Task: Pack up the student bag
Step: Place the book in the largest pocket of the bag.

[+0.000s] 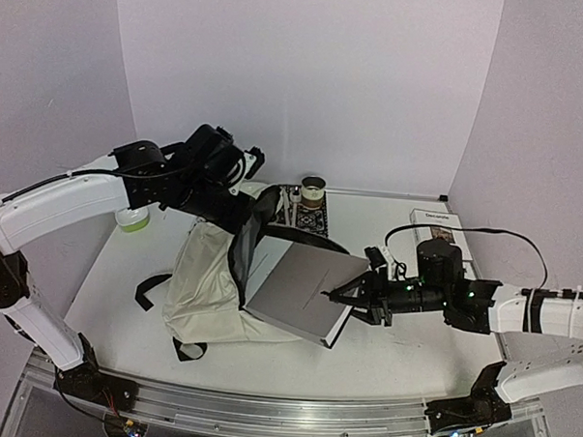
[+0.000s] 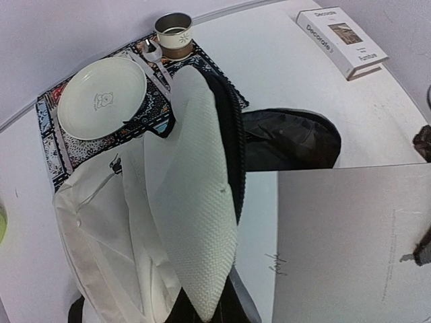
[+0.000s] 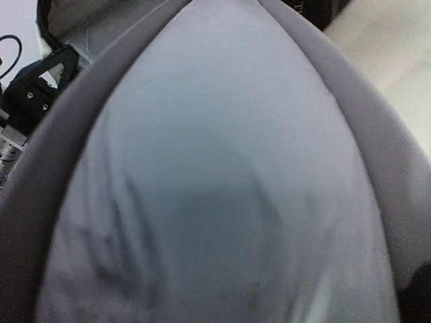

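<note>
Right end effector (image 1: 338, 296): closed partway onto the right edge of a grey flat slab (image 1: 303, 287). Slab held tilted, its left edge lower and reaching into the bag's mouth. Left end effector (image 1: 246, 199): pinched fully shut on the black-trimmed top rim of the student bag (image 1: 203, 287), rim held up off the table (image 1: 402, 349).

Bag left of the table's middle, long axis from near-left to far-right. Top end far and raised, bottom end near, mouth gaping rightward at the slab. Raised padded panel upright just beside the slab's left edge.

Just behind the bag: patterned mat (image 2: 50, 134) carrying a white plate (image 2: 101, 97), with a small round cup (image 2: 174, 33) at the mat's far edge. White book marked "Decorate" (image 2: 341, 40) at far right, well apart from the bag. Small green-and-white round thing (image 1: 134, 219) at far left, under the left arm.

Cream fabric body, white mesh back panel, dark lining in the mouth, black straps trailing left and near. Right wrist view filled by a blurred grey surface.
</note>
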Tool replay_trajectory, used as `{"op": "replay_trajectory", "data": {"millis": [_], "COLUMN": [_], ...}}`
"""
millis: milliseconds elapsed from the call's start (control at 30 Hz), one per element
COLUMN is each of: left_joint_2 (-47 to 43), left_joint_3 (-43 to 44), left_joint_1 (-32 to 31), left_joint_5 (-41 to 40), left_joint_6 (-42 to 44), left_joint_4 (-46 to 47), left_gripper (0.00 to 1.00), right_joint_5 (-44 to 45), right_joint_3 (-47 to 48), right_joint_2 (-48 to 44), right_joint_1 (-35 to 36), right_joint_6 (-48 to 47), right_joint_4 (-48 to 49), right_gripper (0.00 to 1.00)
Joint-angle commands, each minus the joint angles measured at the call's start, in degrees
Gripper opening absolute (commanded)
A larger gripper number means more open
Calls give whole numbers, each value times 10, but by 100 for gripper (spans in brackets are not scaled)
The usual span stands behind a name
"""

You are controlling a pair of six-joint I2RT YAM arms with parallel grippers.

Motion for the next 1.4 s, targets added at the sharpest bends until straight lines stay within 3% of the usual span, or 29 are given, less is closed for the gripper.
{"op": "replay_trajectory", "data": {"millis": [0, 467, 667, 1000, 1200, 1367], "left_joint_2": [-69, -123, -128, -173, -181, -200], "left_joint_3": [-7, -71, -88, -139, -167, -187], "left_joint_1": [4, 3, 2, 2, 2, 2], "left_joint_5": [53, 177, 219, 261, 302, 259], "left_joint_6": [21, -24, -19, -19, -25, -41], "left_joint_4": [45, 125, 134, 132, 132, 131], "left_gripper": [0, 0, 0, 0, 0, 0], "right_joint_5": [-25, 123, 115, 101, 103, 113], "right_joint_3": [56, 76, 126, 210, 250, 278], "right_joint_2": [41, 187, 258, 351, 396, 414], "right_joint_1": [36, 88, 95, 95, 95, 92], "right_joint_6": [1, 61, 63, 43, 22, -20], "right_joint_4": [54, 205, 236, 215, 175, 110], "right_gripper": [36, 36, 36, 40, 49, 57]}}
